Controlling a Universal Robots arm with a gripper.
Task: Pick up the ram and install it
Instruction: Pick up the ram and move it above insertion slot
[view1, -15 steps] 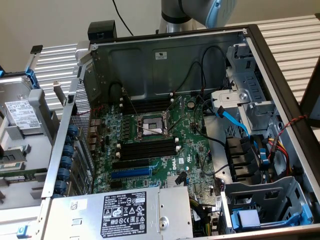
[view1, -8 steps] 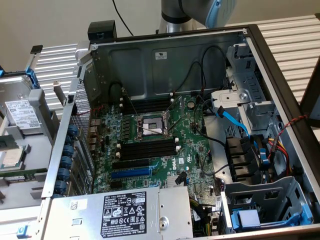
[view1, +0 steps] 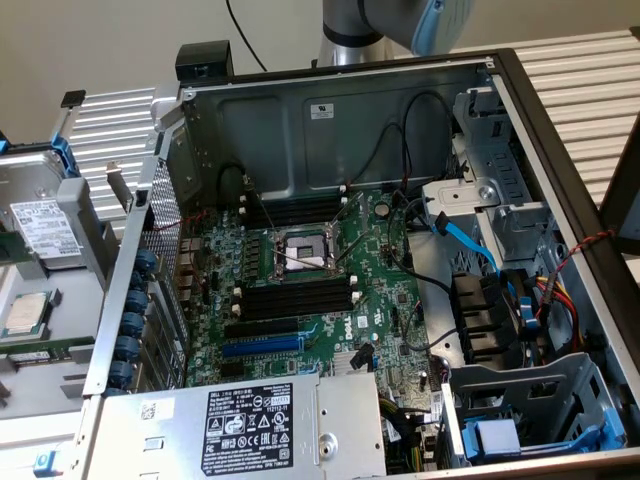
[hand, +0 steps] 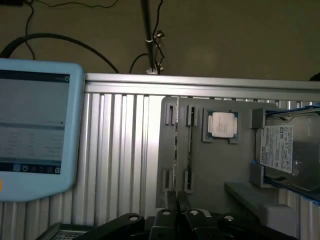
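At nine o'clock in the exterior view sits a grey parts tray (view1: 50, 385) holding a hard drive (view1: 45, 232), a CPU (view1: 25, 312) and, nearer eight o'clock, a ram (view1: 35, 353) stick. The green stick stands on its long edge in the tray's holders, just beside the CPU. Its long axis runs from the exterior view's left to its right, pointing towards the open computer case (view1: 280, 140). In the middle of the case lies the motherboard (view1: 380, 300) with its black memory slots (view1: 300, 295), and a blue expansion slot (view1: 262, 345) sits near them towards six o'clock. The arm (view1: 400, 20) hangs at twelve o'clock. Seen from the wrist, the gripper (hand: 173, 205) has its fingers pressed together on another ram stick, lifted out of its holders.
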